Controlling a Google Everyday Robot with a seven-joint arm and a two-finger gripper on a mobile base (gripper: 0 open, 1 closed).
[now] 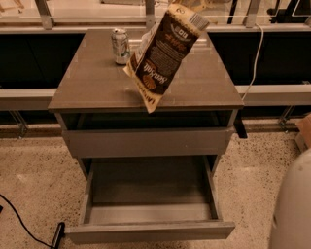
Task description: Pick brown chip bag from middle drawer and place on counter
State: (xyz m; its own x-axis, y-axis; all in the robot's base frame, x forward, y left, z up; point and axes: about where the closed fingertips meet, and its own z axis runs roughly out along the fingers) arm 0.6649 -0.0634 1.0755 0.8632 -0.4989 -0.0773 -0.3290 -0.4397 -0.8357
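Note:
The brown chip bag (pixel 163 58) hangs tilted in the air over the counter (pixel 92 82), its lower cream end level with the counter's front edge. My gripper (pixel 197 6) is at the top edge of the camera view, mostly cut off, shut on the bag's upper end. The middle drawer (pixel 150 187) is pulled out below, and its flat gray bottom is bare.
A silver soda can (pixel 120 46) stands at the back left of the counter, just left of the bag. A white rounded object (pixel 294 209) is at the lower right. A black cable (pixel 24 226) lies on the floor at the left. A white cord (pixel 253 58) hangs at the right.

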